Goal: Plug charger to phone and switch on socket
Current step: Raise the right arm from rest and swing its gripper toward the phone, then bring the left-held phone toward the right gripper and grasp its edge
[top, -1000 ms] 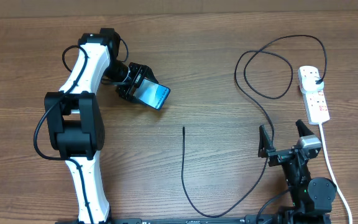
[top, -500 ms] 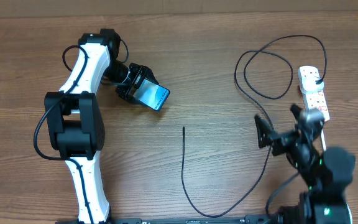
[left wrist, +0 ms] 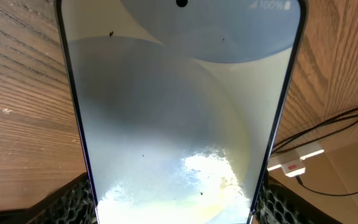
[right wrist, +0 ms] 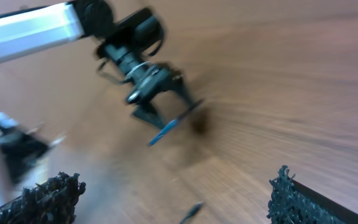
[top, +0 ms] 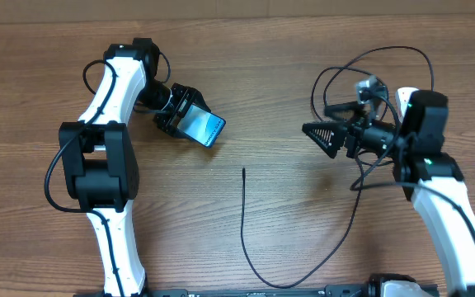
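Observation:
The phone (top: pixel 204 126), its screen lit light blue, is held tilted above the table at the upper left by my left gripper (top: pixel 186 120), which is shut on it. In the left wrist view the phone (left wrist: pixel 179 112) fills the frame between the fingers (left wrist: pixel 73 202). The charger (top: pixel 242 223) lies on the table with its connector tip (top: pixel 244 170) at the centre, free. My right gripper (top: pixel 323 124) is open and empty, pointing left, right of the tip. The right wrist view is blurred and shows the tip (right wrist: pixel 191 213) low between the open fingers (right wrist: pixel 42 199). The socket (top: pixel 402 97) is mostly hidden under the right arm.
The black cable loops at the upper right (top: pixel 345 91) and along the front edge (top: pixel 295 283). The socket with a red switch shows small in the left wrist view (left wrist: pixel 297 163). The left arm (top: pixel 105 157) stands over the left of the table.
My right arm has swung up from the near right edge and now reaches leftward over the socket, gripper still open. The left arm and the phone have not moved.

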